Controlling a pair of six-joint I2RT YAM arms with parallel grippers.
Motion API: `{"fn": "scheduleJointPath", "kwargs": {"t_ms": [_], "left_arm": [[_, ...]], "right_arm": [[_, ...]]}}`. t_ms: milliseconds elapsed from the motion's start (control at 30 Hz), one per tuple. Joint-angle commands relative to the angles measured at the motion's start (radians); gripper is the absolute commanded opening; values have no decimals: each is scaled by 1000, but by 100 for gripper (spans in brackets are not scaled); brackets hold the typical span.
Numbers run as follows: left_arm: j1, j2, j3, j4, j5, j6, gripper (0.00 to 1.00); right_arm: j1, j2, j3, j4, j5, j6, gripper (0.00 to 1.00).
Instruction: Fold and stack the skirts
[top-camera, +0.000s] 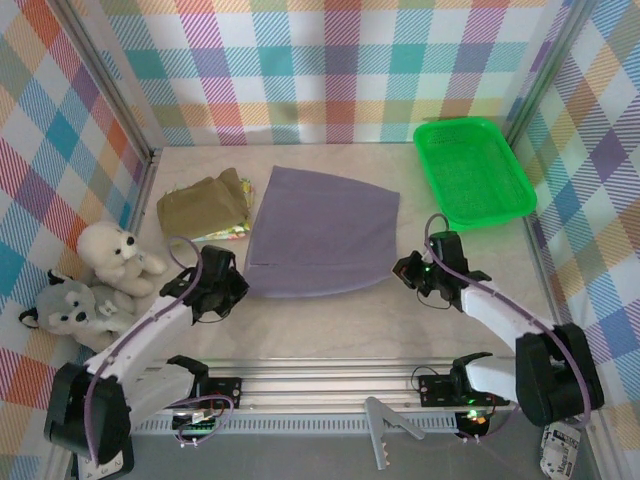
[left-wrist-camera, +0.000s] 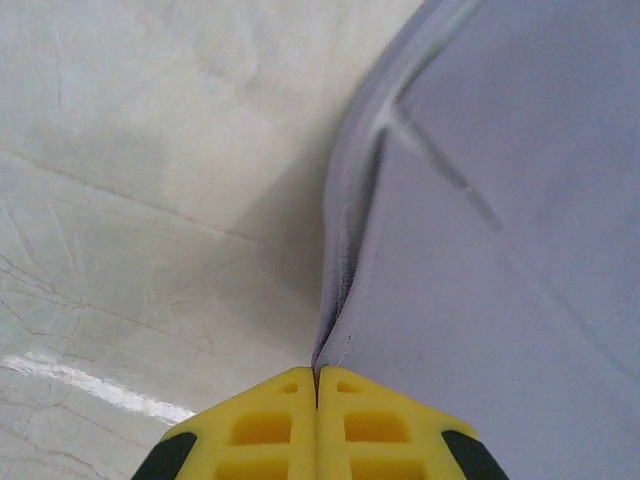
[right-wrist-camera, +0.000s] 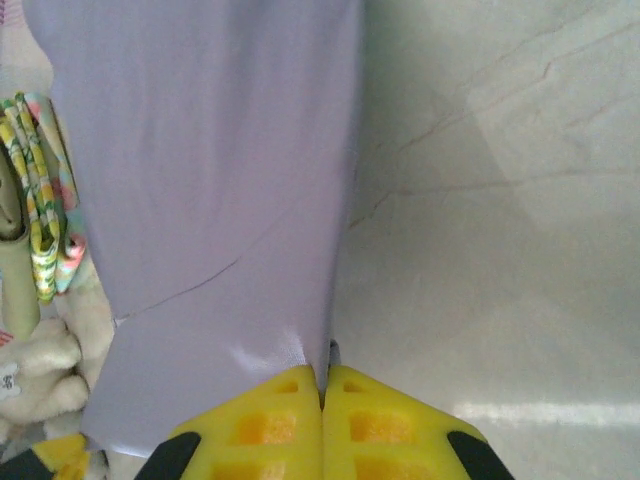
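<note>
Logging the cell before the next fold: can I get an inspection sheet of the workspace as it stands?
Surface: pale marbled tabletop, no spills seen.
Job's things: lavender skirt spread flat mid-table; olive skirt folded at far left, lying on a floral skirt.
Clutter: green tray at far right; white plush toy and grey plush husky by the left wall.
Grippers: left claw shut on the lavender skirt's near left corner; right claw shut on its near right corner.
Cables: purple cables run along both arms.
Surroundings: plaid walls on three sides.
</note>
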Motion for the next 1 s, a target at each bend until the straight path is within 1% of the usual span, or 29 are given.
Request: {"fn": "scheduleJointPath", "kwargs": {"t_ms": [0, 67, 167, 233, 367, 467, 533, 633, 700, 767, 967], "left_arm": [[0, -66, 117, -69, -86, 55, 0], [1, -58, 192, -76, -114, 84, 0], [5, 8, 338, -69, -147, 132, 0], [10, 73, 437, -67, -164, 175, 0], [24, 214, 596, -47, -203, 240, 0], [43, 300, 689, -23, -196, 282, 0], [54, 361, 748, -11, -173, 317, 0], [60, 424, 833, -40, -139, 351, 0], [60, 426, 850, -54, -131, 360, 0], [60, 401, 828, -60, -130, 353, 0], [60, 267, 692, -107, -127, 298, 0]], "right_arm": [[2, -78, 59, -109, -5, -26, 0], [2, -106, 86, -116, 15, -11, 0], [2, -109, 168, -141, 102, 6, 0], [1, -79, 237, -160, 161, 18, 0], [2, 46, 391, -193, 210, 27, 0], [2, 152, 505, -238, 238, 26, 0], [2, 208, 558, -254, 256, 55, 0], [2, 232, 563, -218, 238, 102, 0], [2, 218, 539, -201, 223, 124, 0], [2, 186, 499, -198, 205, 143, 0], [2, 39, 355, -203, 156, 167, 0]]}}
